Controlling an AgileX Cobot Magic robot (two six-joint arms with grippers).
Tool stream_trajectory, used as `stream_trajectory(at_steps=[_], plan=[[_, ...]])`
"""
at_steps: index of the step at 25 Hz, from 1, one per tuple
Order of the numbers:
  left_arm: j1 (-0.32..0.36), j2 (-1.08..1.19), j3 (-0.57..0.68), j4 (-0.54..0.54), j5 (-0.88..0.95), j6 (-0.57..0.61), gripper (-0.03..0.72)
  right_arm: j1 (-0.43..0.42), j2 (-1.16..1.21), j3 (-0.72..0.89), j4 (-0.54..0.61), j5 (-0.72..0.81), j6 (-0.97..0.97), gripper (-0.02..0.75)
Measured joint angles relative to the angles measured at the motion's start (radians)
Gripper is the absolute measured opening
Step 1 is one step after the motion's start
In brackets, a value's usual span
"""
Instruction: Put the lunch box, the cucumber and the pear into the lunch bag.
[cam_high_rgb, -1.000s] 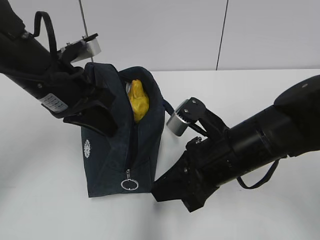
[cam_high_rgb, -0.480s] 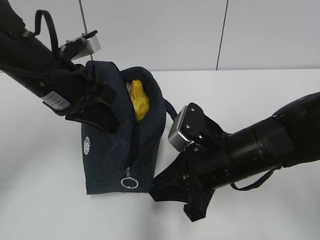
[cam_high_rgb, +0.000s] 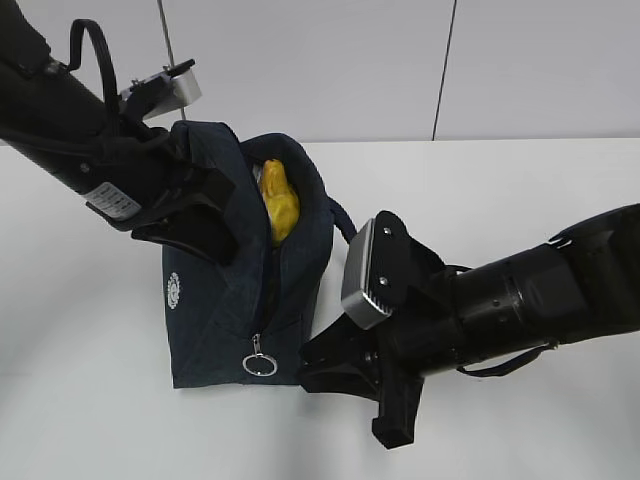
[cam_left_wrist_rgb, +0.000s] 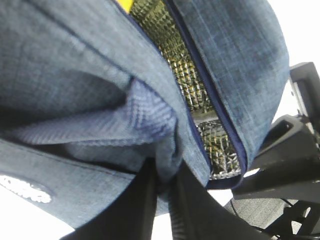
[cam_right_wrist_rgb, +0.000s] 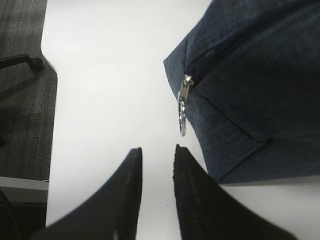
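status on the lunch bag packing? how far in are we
Done: the pear sits inside the open lunch bag. The lunch box and cucumber appear in no view, so likely packed but unconfirmed. In hand: the left pincer pinches the bag's fabric edge, holding it up; the right pincer is slightly open, empty, just short of the zipper ring pull. Left: probably zipping shut; the slider sits at the bottom.

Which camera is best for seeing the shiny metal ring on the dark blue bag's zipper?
The right wrist view: the shiny metal ring hangs large and clear just ahead of the right gripper. The exterior view shows the ring small, low on the dark blue bag. The left wrist view misses it.
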Motion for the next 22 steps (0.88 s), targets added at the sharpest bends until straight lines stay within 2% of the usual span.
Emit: stream_trajectory(at_steps=[9, 22], plan=[[0.0, 0.0, 0.0, 0.0, 0.0, 0.0, 0.003, 0.0, 0.08, 0.0, 0.085, 0.02, -0.042, 0.195], [0.0, 0.0, 0.0, 0.0, -0.001, 0.0, 0.003, 0.0, 0.147, -0.04, 0.091, 0.024, -0.124, 0.196]])
